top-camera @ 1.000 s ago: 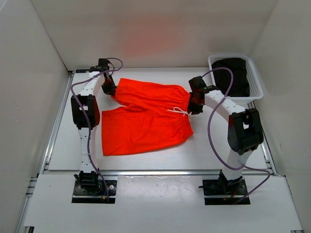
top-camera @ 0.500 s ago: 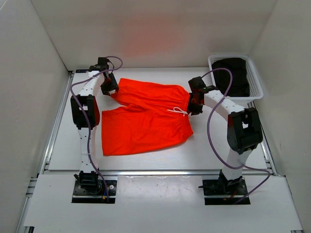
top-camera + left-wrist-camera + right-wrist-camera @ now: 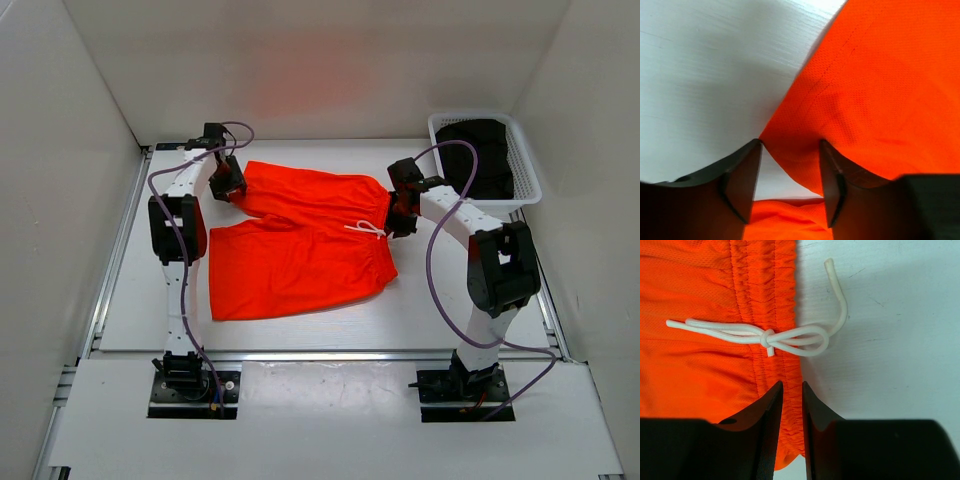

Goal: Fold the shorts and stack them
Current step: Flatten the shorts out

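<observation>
Orange-red thin-fabric shorts (image 3: 300, 250) lie flat for folding: right hand (image 3: 791, 390) hovers over the elastic waistband (image 3: 765, 290), while left hand (image 3: 790, 145), spread, straddles a leg hem (image 3: 821, 70).

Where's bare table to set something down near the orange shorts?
Free: the strip between the bright orange-red fabric shorts and the front edge of the white table, and the strip behind them. Crowded: far right corner, by the white plastic basket.

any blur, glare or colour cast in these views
Top external: even light, with an orange glow off the shorts on the back wall. Left wrist: mesh weave sharp, left hand dark and soft-edged. Right wrist: crisp, with the drawstring casting a soft shadow.
</observation>
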Motion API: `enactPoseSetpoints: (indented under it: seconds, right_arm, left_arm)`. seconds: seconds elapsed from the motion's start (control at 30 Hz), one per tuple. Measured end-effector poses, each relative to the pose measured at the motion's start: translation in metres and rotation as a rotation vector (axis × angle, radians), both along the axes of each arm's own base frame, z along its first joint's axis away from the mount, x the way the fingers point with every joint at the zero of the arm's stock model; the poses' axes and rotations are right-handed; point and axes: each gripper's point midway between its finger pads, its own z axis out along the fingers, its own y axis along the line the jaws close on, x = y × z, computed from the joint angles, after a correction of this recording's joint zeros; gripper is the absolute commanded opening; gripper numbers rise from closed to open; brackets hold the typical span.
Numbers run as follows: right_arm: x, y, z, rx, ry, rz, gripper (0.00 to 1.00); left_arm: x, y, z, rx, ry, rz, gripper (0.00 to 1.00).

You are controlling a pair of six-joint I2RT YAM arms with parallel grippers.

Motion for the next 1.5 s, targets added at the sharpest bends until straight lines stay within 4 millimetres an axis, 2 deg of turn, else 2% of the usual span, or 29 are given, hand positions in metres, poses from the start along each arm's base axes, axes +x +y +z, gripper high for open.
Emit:
enactPoseSetpoints:
  seconds: [0.13,0.17,0.27,0.3,0.53,0.6,0.63,0.7,0.77,0.8,1.17,1.3,1.33,1.4,1.43,1.47,1.5]
  right_arm:
    - [0.000,0.000,-0.001,0.000,0.002,0.000,0.27]
    - [0.000,0.000,-0.001,0.000,0.002,0.000,0.27]
    - [0.000,0.000,-0.001,-0.001,0.003,0.000,0.27]
    - [0.000,0.000,-0.002,-0.001,0.004,0.000,0.27]
    - [-0.001,0.000,-0.006,-0.005,0.017,0.001,0.27]
    - [-0.001,0.000,-0.006,-0.004,0.017,0.001,0.27]
    - [-0.001,0.000,-0.007,-0.004,0.017,0.001,0.27]
    - [-0.001,0.000,-0.007,-0.003,0.017,0.001,0.27]
    - [-0.001,0.000,-0.007,-0.003,0.017,0.001,0.27]
    - [-0.001,0.000,-0.007,-0.003,0.018,0.001,0.27]
    - [-0.001,0.000,-0.012,-0.008,0.029,0.001,0.27]
    - [-0.002,0.000,-0.013,-0.009,0.035,0.002,0.27]
    - [-0.002,0.000,-0.013,-0.007,0.035,0.002,0.27]
    - [-0.002,0.001,-0.013,-0.006,0.036,0.003,0.27]
    - [-0.002,0.001,-0.013,-0.005,0.036,0.003,0.27]
    - [-0.002,0.001,-0.013,-0.004,0.036,0.004,0.27]
    - [-0.002,0.001,-0.013,-0.004,0.037,0.004,0.27]
  left_arm:
    - [-0.001,-0.001,-0.010,-0.005,0.018,-0.001,0.41]
    - [-0.002,-0.001,-0.010,-0.007,0.020,-0.001,0.30]
    - [-0.001,-0.002,-0.011,-0.013,0.019,-0.003,0.12]
    - [-0.001,-0.003,-0.011,-0.013,0.019,-0.003,0.10]
    - [0.001,-0.006,-0.006,-0.023,0.010,-0.014,0.10]
    - [0.006,-0.009,0.001,-0.028,-0.010,-0.018,0.31]
    - [0.009,-0.010,0.005,-0.030,-0.024,-0.026,0.38]
    - [0.015,-0.015,0.014,-0.041,-0.053,-0.033,0.40]
    - [0.019,-0.020,0.020,-0.055,-0.070,-0.039,0.17]
    - [0.020,-0.022,0.021,-0.060,-0.075,-0.044,0.10]
    - [0.019,-0.029,0.023,-0.071,-0.074,-0.060,0.10]
    - [0.035,-0.032,0.031,-0.076,-0.120,-0.061,0.10]
    - [0.040,-0.034,0.032,-0.080,-0.134,-0.061,0.22]
    - [0.048,-0.039,0.029,-0.097,-0.149,-0.059,0.36]
    - [0.050,-0.042,0.026,-0.107,-0.149,-0.056,0.48]
    - [0.051,-0.045,0.021,-0.115,-0.143,-0.057,0.68]
    - [0.050,-0.048,0.015,-0.126,-0.133,-0.053,0.75]
